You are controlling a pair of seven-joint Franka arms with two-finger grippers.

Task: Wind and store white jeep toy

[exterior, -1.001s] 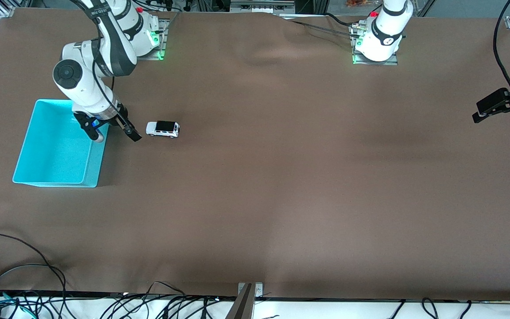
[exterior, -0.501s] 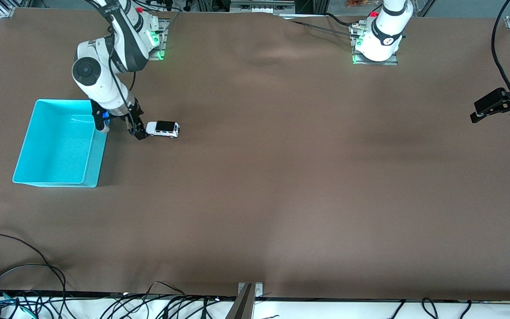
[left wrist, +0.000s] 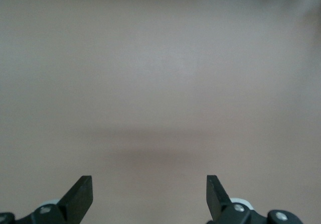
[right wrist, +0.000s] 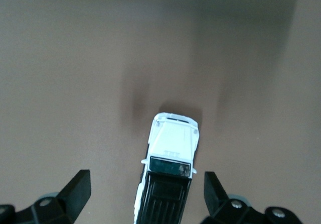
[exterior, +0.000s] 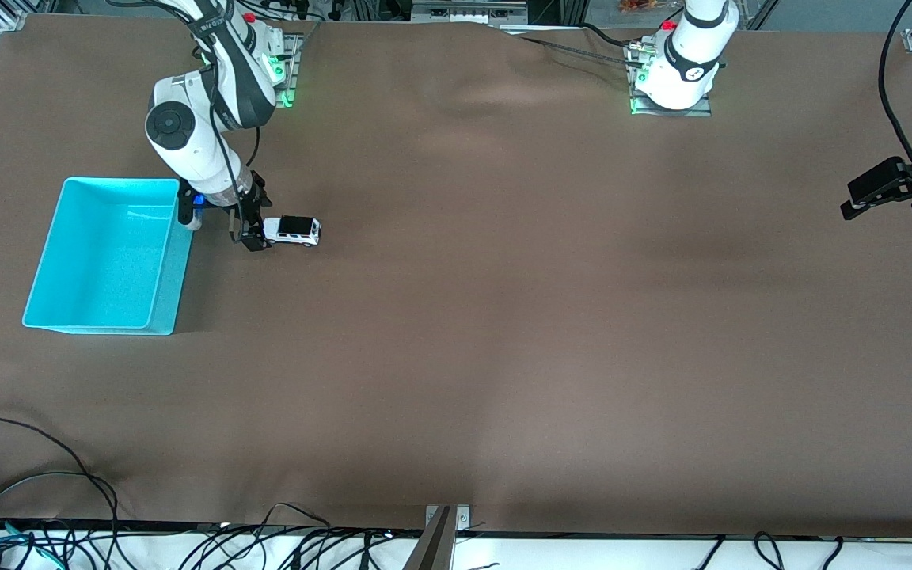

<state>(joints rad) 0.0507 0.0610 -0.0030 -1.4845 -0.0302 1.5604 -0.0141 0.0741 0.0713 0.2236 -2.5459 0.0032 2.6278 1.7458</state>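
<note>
The white jeep toy (exterior: 291, 229) stands on the brown table beside the turquoise bin (exterior: 175, 277), toward the right arm's end. My right gripper (exterior: 253, 230) is open and low at the jeep's bin-side end. In the right wrist view the jeep (right wrist: 171, 143) lies between the open fingers (right wrist: 79, 190), black roof nearest, with gaps on both sides; the right gripper (right wrist: 146, 186) holds nothing. My left gripper (exterior: 883, 207) waits open over the table's edge at the left arm's end; the left wrist view shows its left gripper (left wrist: 149, 194) open over bare cloth.
The bin's inside shows nothing in it. Cables (exterior: 44, 507) lie along the table edge nearest the front camera. The brown cloth has a wrinkle (exterior: 495, 99) between the two arm bases.
My right gripper has moved from the bin's corner toward the jeep and now has its open jaws above the jeep's end. The jeep and the left arm have not moved.
</note>
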